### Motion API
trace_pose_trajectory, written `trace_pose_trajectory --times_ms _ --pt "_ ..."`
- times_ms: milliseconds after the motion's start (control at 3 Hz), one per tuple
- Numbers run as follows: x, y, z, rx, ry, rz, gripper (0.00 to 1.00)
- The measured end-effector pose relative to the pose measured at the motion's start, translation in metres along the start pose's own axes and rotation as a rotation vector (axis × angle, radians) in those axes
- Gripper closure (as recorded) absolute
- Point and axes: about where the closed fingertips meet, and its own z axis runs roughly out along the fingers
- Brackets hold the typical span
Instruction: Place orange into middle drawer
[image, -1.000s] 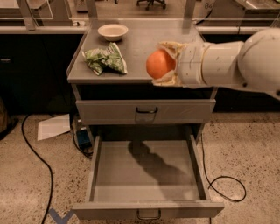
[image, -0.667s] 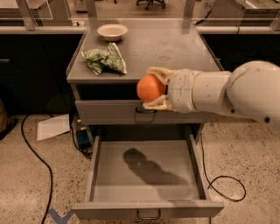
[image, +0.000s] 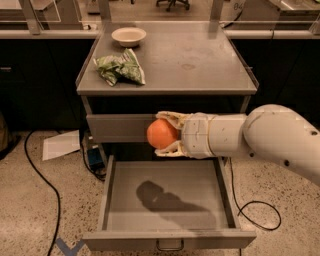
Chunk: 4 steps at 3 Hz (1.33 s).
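Note:
The orange (image: 161, 133) is a round smooth fruit held between the pale fingers of my gripper (image: 167, 135). The gripper reaches in from the right on a thick white arm (image: 260, 140). It holds the orange in the air in front of the closed upper drawer front (image: 117, 127) and above the back part of the middle drawer (image: 167, 197). That drawer is pulled out wide open, a shallow grey tray with a small dark loop handle (image: 170, 245) on its front panel. The arm's shadow falls on the drawer floor.
On the cart top (image: 200, 60) lie a green-and-white snack bag (image: 120, 69) and a round cream bowl (image: 129, 36). A white sheet (image: 60, 145) and black cables (image: 40, 180) lie on the speckled floor left of the cart; another cable (image: 260, 210) loops at the right.
The gripper has carried the orange down and to the left, from beside the cart top to in front of the upper drawer, above the open middle drawer.

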Motion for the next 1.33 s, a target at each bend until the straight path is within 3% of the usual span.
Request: trace_pose_trajectory --times_ms 333,667,1333 --pt "0.000 0.001 0.001 -0.001 0.001 -0.001 1.00" --pt "0.012 0.032 0.011 0.004 0.011 0.015 1.00" --pt "0.071 0.151 0.049 0.010 0.084 0.132 1.00"
